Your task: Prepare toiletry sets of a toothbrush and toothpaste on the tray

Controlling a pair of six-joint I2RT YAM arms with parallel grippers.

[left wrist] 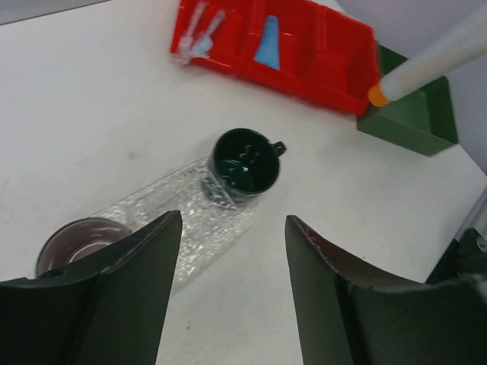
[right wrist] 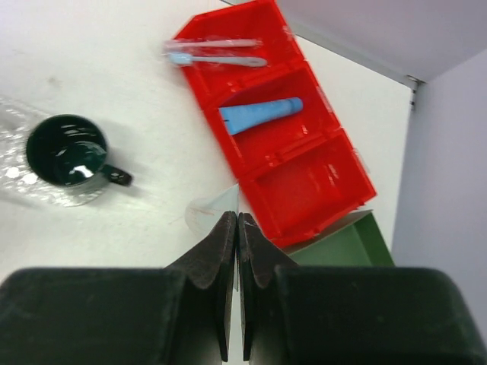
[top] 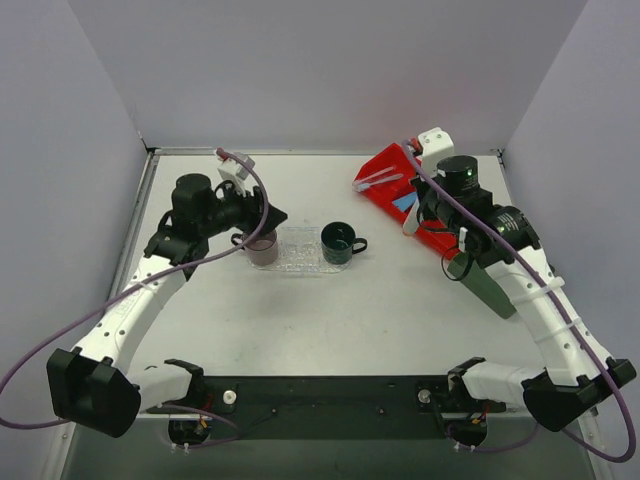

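Since the mauve cup [left wrist: 76, 243] sits at the left end of the tray [left wrist: 163, 209] (on it or hard against it, the views do not settle which) and the dark green mug [left wrist: 245, 163] stands on its right end, only the middle strip is bare. A tube set down there could clip the mug's rim or roll off the low edge. The clear tray also looks light, so a nudge might slide it.

The left gripper [left wrist: 232, 281] hangs above the tray's left end with its jaws partly open and empty. It could get in the way of anything brought in from the right.

Right of the tray and farther back, the right gripper [right wrist: 237, 217] is pressed together, apparently pinching the flat end of the white tube [left wrist: 426, 61]. The tube dangles cap-down, so it may swing or slip in transit.

Farther still, right of the tray, the red bin [right wrist: 304, 179] holds the blue tube [right wrist: 259, 115] in its middle compartment. The toothbrushes [right wrist: 217, 53] lie in the farthest one, and their slick wrapping may defeat a pinch.

No brand, label or writing is legible on anything.
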